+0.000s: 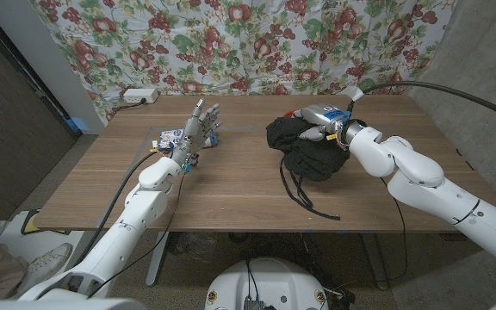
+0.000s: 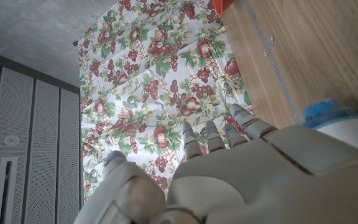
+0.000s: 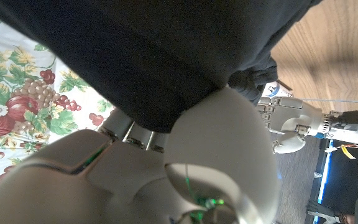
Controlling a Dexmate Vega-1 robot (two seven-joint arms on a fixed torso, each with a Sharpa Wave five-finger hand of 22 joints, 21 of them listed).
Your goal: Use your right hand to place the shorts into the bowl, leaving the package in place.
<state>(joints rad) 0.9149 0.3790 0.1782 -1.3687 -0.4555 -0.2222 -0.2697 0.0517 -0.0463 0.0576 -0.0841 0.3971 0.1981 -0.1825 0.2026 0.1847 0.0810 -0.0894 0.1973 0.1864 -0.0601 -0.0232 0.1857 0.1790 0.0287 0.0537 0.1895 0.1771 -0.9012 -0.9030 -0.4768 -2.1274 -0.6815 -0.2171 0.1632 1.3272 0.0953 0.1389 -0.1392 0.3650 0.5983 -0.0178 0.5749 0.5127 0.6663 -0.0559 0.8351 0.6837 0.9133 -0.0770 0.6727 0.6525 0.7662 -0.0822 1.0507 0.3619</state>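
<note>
One shorts [image 1: 306, 151], one package [image 1: 171, 138]. Right hand [image 1: 324, 129] grips the shorts; left hand [image 1: 198, 127], fingers spread, holds nothing beside the package.

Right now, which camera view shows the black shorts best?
The head view: the whole black shorts appear on the table, drawstrings trailing, right hand in them. The right wrist view shows only part of them, close up.

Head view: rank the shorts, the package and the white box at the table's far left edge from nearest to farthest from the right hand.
1. Shorts: black, under the right hand, its fingers on them.
2. Package: across the table, behind the left hand.
3. White box: far left corner, against the floral cloth.
</note>
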